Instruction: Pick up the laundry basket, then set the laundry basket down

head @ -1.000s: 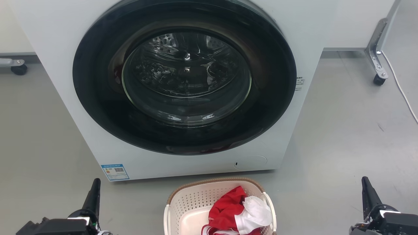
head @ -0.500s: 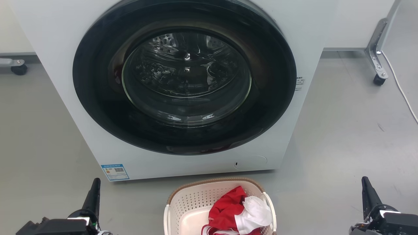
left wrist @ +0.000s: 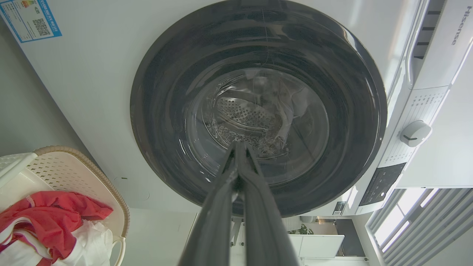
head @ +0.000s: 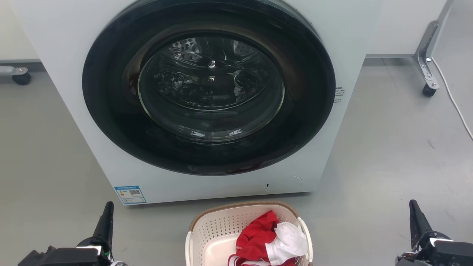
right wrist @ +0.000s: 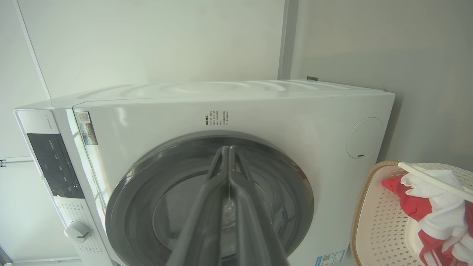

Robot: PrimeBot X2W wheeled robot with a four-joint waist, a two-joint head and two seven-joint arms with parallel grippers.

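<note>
On the floor, just in front of the washer's lower front edge, the laundry basket stands upright and level, its brown rim near the machine without touching it. A red garment and a white garment lie heaped in its right half. The washer's round door is closed. The left tool hangs well to the basket's left and the right tool well to its right, both low, apart from the basket and pointing toward the washer. In the left wrist view the two fingers press together along their length up to the tips, with nothing between them, and in the right wrist view the fingers meet in the same way, so both tools are clenched, empty and touching nothing. This picture fits two stages alike: a basket waiting on the floor to be lifted, or one already lifted and put back down with the tools drawn clear. The pictures do not settle which, so no next move can be named with confidence. As for handling, I judge that the white side handles, one facing each tool, are the natural holds, and the uneven load of clothes could tip the basket toward its right.
</note>
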